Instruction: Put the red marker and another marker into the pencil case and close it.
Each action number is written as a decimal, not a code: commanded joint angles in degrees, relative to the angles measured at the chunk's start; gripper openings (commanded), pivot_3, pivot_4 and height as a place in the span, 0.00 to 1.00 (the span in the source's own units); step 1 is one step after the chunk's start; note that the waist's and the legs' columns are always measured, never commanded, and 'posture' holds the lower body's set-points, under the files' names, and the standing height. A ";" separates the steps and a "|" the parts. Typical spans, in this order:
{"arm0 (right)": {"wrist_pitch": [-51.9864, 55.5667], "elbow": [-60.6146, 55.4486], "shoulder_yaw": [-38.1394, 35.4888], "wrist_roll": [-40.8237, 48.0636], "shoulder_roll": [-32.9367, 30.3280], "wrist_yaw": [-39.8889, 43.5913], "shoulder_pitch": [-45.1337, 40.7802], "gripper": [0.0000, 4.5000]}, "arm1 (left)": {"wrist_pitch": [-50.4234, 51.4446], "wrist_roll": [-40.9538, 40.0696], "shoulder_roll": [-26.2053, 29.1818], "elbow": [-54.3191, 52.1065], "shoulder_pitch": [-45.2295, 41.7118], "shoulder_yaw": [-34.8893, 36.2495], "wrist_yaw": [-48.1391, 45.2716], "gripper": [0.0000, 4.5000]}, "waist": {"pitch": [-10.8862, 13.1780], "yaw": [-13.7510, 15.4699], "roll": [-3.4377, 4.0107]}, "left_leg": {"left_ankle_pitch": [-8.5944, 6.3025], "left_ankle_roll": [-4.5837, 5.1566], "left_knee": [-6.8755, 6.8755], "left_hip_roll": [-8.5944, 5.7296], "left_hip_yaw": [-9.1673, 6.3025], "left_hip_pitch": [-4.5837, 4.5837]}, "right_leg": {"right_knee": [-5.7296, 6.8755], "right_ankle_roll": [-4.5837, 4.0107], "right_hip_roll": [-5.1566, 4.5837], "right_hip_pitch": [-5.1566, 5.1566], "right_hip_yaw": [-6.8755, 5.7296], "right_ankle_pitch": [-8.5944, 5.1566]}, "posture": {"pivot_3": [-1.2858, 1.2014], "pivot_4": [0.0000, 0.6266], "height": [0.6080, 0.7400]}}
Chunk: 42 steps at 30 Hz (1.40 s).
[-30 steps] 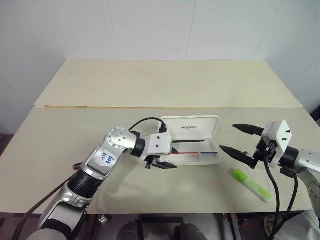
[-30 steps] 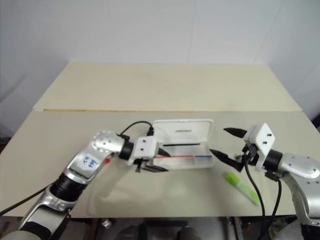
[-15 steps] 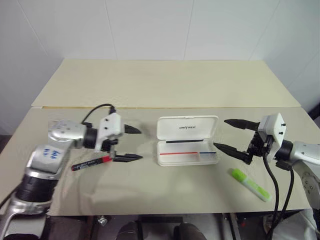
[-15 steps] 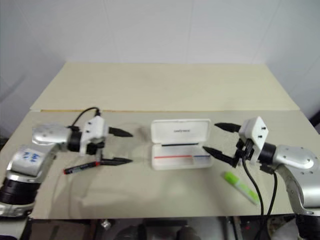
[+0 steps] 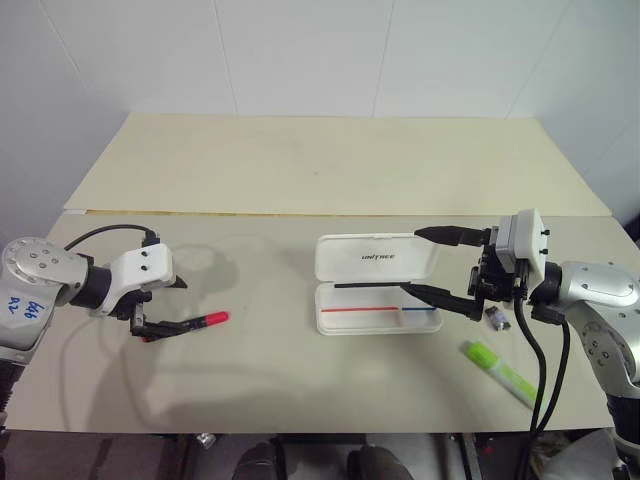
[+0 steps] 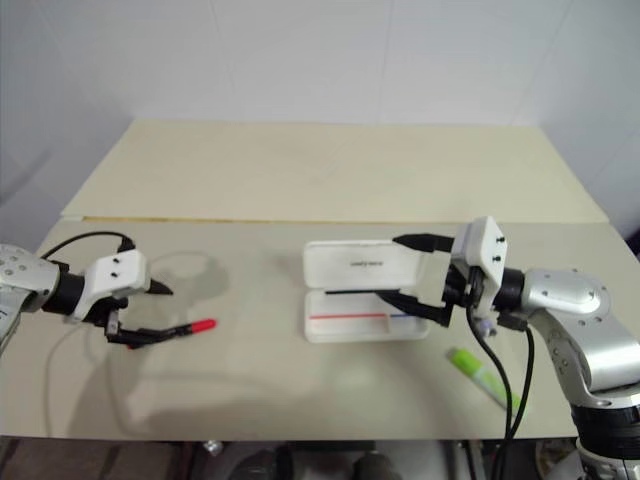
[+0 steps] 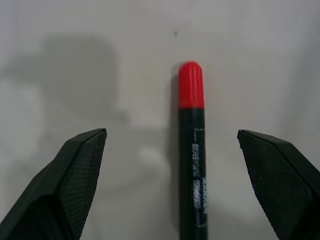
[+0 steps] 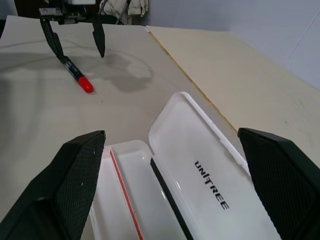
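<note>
A bare test room or lab — plain white walls [image 5: 300, 50], two pale butted tables [image 5: 330, 160]

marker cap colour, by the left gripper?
Red cap on a black barrel: the marker, clearest in the left wrist view.

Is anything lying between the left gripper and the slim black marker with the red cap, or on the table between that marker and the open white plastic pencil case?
Nothing visible. The left gripper is open, its fingers either side of the red-capped black marker. The tabletop between the marker and the open white pencil case is bare. The lime-green highlighter lies on the case's far side.
</note>
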 commanded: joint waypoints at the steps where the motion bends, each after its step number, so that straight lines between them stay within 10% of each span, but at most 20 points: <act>1: -0.63 -1.84 -1.11 0.63 0.37 -0.52 1.05 1.00 | 2.82 1.19 2.22 -2.98 1.61 -0.38 0.16 0.99 | 0.01 -0.04 -0.01 | 0.00 0.00 0.00 0.00 0.02 0.00 | 0.00 0.01 0.00 0.00 0.00 0.00 | 0.52 0.24 1.00; 17: -0.76 -3.61 -2.86 1.16 0.44 -2.94 3.65 1.00 | -6.63 8.26 -0.73 1.31 5.05 -2.91 7.46 0.99 | -0.02 -1.18 0.00 | 0.01 -0.01 0.02 -0.01 0.02 0.08 | 0.13 0.01 0.00 0.01 0.02 0.00 | 0.52 0.24 1.00; 30: -1.20 -2.87 -2.66 0.95 0.36 -3.04 3.01 1.00 | -7.03 7.02 -4.93 1.72 3.72 -2.17 8.23 0.12 | -0.11 0.03 0.17 | 0.21 0.17 -0.17 -0.05 -0.03 0.13 | -0.02 -1.11 -0.51 0.22 -0.50 0.50 | 0.52 0.24 1.00; 42: -2.02 -1.38 -1.44 -0.36 1.21 -3.09 2.14 1.00 | -2.66 3.05 -5.65 -2.53 -3.83 -2.45 3.97 0.12 | -0.09 -0.01 0.11 | 0.72 0.20 -0.31 0.02 0.10 -0.22 | -0.27 -1.11 -0.74 0.11 -1.07 0.77 | 0.52 0.24 1.00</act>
